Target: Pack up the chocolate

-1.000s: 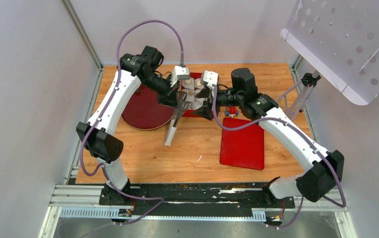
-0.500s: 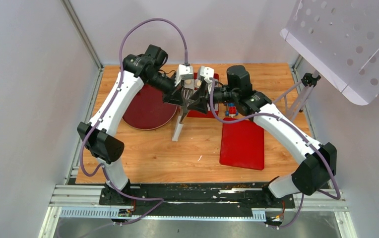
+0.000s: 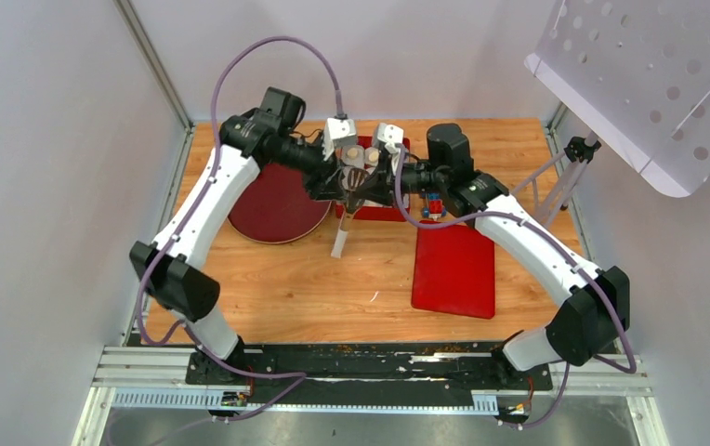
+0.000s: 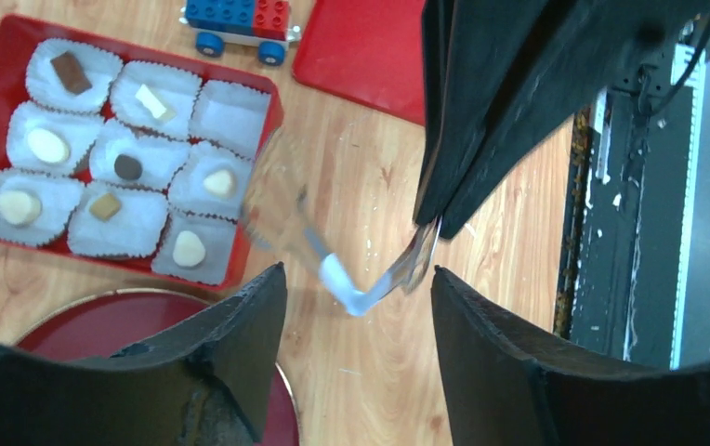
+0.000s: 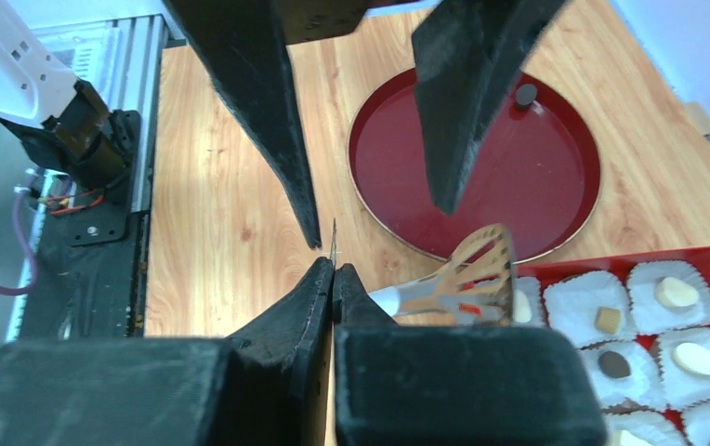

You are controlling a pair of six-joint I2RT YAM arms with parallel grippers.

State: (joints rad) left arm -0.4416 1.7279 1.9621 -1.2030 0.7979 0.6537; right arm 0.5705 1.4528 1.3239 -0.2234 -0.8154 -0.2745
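**Utensil pinched by right arm above the tabletop; chocolates sit in the tray**

Nearest on the wooden tabletop [image 3: 277, 297], to the right, lies a flat red lid [image 3: 453, 269]. Beyond it, mid-table, a slotted utensil [image 3: 340, 240] hangs tilted in the air with its pale handle pointing toward the near edge. The right fingers [image 5: 314, 307] are pressed fully together on a thin metal edge of this utensil. The left fingers [image 4: 230, 362] face them from the other side and stand well apart, gripping nothing; the utensil's white bend shows in the gap between them.

To the left, under the left arm, rests a round dark red plate [image 5: 481, 177] with one dark piece [image 5: 525, 94] on it, near its rim. Farther back sits a red tray [image 4: 6, 37] lined with nine white paper cups [image 4: 151, 98] in three rows. Eight cups hold chocolates [image 4: 49, 144], some cream, some tan, some dark brown; the corner cup [image 4: 230, 111] nearest the toy has none. Just right of the tray stands a blue and red block toy [image 4: 235, 23] on wheels.
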